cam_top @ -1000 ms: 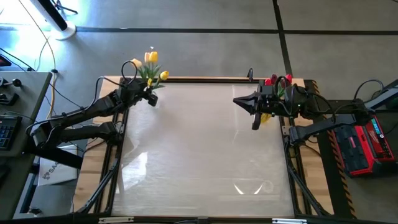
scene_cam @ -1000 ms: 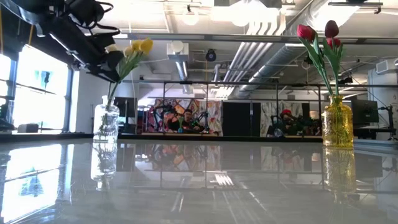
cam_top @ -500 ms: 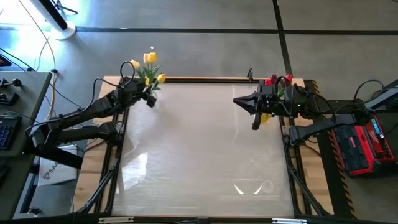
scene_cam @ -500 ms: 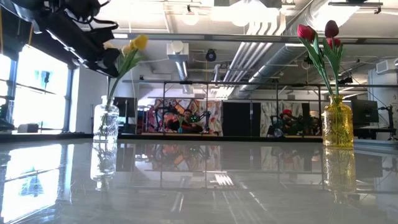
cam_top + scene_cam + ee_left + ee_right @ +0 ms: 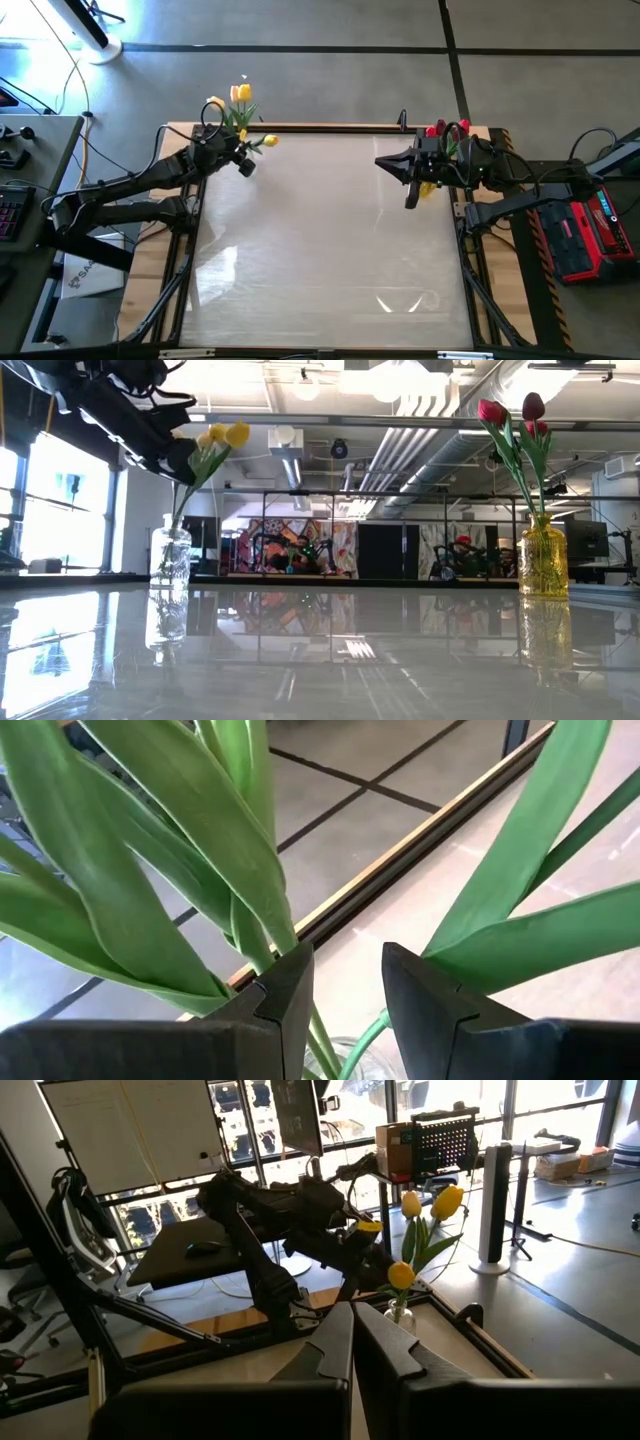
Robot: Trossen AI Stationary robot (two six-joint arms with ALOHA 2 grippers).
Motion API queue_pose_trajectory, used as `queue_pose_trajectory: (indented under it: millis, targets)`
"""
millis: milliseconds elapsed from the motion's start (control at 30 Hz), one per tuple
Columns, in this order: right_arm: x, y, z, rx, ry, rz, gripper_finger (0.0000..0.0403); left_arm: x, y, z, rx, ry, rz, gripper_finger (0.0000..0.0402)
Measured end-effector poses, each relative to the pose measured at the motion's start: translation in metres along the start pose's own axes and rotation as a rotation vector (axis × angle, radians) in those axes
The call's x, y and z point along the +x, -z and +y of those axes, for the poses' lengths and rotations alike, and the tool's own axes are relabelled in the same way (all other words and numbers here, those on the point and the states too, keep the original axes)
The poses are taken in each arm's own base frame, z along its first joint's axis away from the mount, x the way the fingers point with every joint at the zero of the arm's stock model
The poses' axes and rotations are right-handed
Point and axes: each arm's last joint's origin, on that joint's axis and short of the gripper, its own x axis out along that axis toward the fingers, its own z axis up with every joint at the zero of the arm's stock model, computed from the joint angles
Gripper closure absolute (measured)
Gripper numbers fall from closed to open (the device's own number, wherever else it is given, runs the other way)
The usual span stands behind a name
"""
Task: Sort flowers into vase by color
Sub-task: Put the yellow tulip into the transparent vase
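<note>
A clear glass vase (image 5: pixel 170 560) stands at the table's far left corner with yellow tulips (image 5: pixel 243 95) in it. One yellow head (image 5: pixel 270 141) leans out toward the table's right. My left gripper (image 5: pixel 245 162) hovers over the vase mouth, open, among stems and leaves (image 5: pixel 200 840). An amber vase (image 5: pixel 545 565) at the far right corner holds red and maroon tulips (image 5: pixel 510 415). My right gripper (image 5: pixel 382 162) waits beside it, above the table, shut and empty, pointing toward the left (image 5: pixel 352 1330). My left gripper has its fingers on either side of a thin green stem (image 5: pixel 352 1042) just above the vase rim, coming at it from above on a slant. Another stem (image 5: pixel 262 952) runs behind one fingertip (image 5: pixel 290 990). Whether either finger touches a stem I cannot tell.
The glossy white tabletop (image 5: pixel 330 260) stretches between the two vases, framed by wooden edges (image 5: pixel 330 127). A red case (image 5: pixel 585 235) sits off the right side; a desk with a keyboard (image 5: pixel 10 205) stands off the left.
My left gripper has shifted slightly toward the table's right and near side. One yellow tulip head has tipped outward with it, now leaning farther toward the right, away from the other yellow heads. The right arm has kept still.
</note>
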Motion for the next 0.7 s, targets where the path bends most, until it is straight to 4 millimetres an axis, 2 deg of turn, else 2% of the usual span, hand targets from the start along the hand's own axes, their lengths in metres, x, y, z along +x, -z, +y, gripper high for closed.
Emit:
queue_pose_trajectory:
  millis: [300, 700]
  targets:
    - [0.000, 0.000, 0.000, 0.000, 0.000, 0.000, 0.0402, -0.004, -0.001, 0.003, 0.002, -0.031, 0.005, 0.0290]
    - [0.000, 0.000, 0.000, 0.000, 0.000, 0.000, 0.0402, -0.021, -0.025, 0.012, -0.055, -0.003, 0.031, 0.0290]
